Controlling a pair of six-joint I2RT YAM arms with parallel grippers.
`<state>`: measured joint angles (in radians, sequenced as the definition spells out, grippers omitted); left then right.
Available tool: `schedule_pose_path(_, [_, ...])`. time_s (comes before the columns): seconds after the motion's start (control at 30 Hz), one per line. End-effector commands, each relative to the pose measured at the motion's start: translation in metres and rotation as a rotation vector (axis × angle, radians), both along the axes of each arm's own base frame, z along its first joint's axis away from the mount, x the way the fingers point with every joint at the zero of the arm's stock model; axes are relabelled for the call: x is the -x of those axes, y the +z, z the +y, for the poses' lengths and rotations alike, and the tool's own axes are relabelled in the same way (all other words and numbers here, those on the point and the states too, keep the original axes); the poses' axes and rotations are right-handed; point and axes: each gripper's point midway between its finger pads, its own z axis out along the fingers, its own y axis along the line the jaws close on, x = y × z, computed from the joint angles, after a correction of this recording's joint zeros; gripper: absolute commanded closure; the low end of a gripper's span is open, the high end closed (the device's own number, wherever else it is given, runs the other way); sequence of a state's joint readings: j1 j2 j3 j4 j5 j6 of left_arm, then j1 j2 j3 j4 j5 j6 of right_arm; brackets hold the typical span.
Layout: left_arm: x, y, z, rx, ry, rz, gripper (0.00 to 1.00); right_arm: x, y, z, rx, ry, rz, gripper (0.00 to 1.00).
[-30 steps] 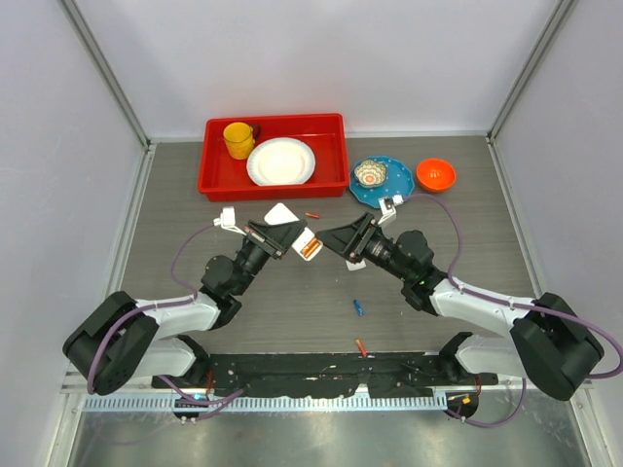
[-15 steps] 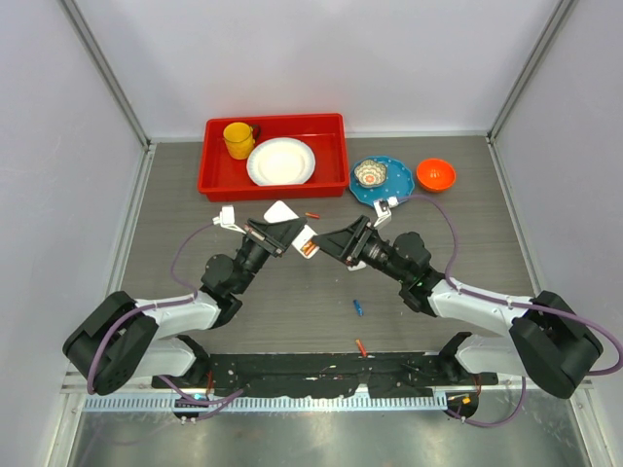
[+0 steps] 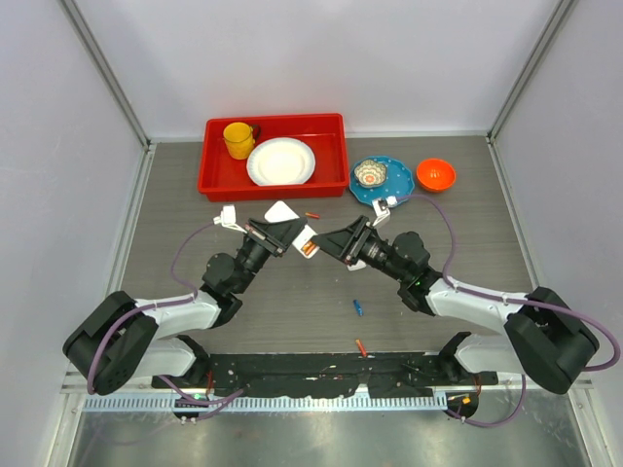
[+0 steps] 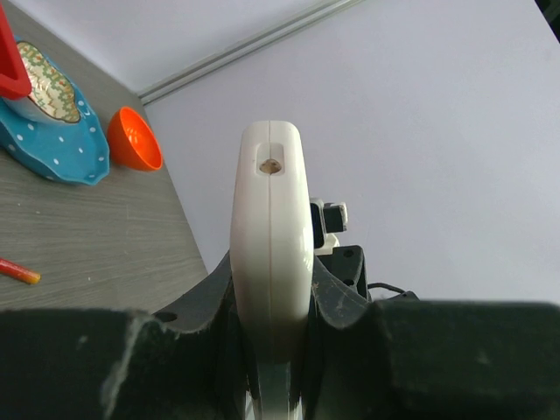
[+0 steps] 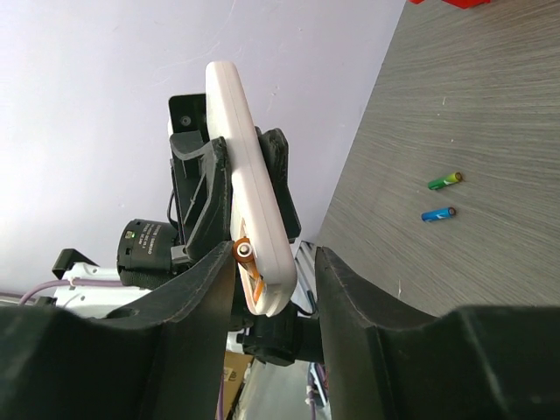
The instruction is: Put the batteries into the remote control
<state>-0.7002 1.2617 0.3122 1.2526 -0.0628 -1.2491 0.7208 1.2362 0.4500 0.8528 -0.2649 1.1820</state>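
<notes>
My left gripper point(image 3: 292, 236) is shut on the white remote control point(image 3: 306, 245) and holds it up above the table. In the left wrist view the remote point(image 4: 271, 227) stands edge-on between my left gripper's point(image 4: 271, 350) jaws. My right gripper point(image 3: 329, 243) is open, with the remote's lower end point(image 5: 254, 236) between the jaws of my right gripper point(image 5: 276, 297). An orange battery point(image 5: 245, 255) sits in the remote's open slot, close to the left finger. Loose batteries lie on the table: a red one point(image 3: 312, 213), a blue one point(image 3: 358, 307) and an orange one point(image 3: 361, 346).
A red tray point(image 3: 209, 156) at the back holds a yellow cup point(image 3: 238, 139) and a white plate point(image 3: 281, 161). A blue plate point(image 3: 389, 190) with a small bowl and an orange bowl point(image 3: 435, 174) stand back right. A flat white piece point(image 3: 281, 211) lies under the right gripper.
My right gripper has edged a little to the left, closer round the remote's end. The left gripper has kept hold of the remote.
</notes>
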Motion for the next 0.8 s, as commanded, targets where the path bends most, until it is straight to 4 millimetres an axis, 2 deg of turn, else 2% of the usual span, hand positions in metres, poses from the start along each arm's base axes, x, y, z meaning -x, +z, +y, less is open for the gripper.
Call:
schedule_pose_path(0.0, [0.027,0.105,0.020,0.261,-0.010,-0.287,1.00,0.000,0.000,0.006,-0.003,0.019,-0.002,0.57])
schedule_pose_path(0.07, [0.026,0.105,0.021,0.262,-0.004,-0.287,1.00,0.000,-0.001,0.006,-0.006,0.021,0.000,0.61])
schedule_pose_path(0.6, [0.023,0.119,0.020,0.281,0.019,-0.312,1.00,0.003,-0.007,0.017,0.009,0.040,0.001,0.75])
schedule_pose_path(0.7, [0.024,0.120,0.020,0.284,0.023,-0.314,1.00,0.004,-0.009,0.018,0.022,0.041,-0.003,0.79])
schedule_pose_path(0.77, [0.023,0.121,0.020,0.286,0.026,-0.316,1.00,0.004,-0.012,0.020,0.040,0.042,0.001,0.86])
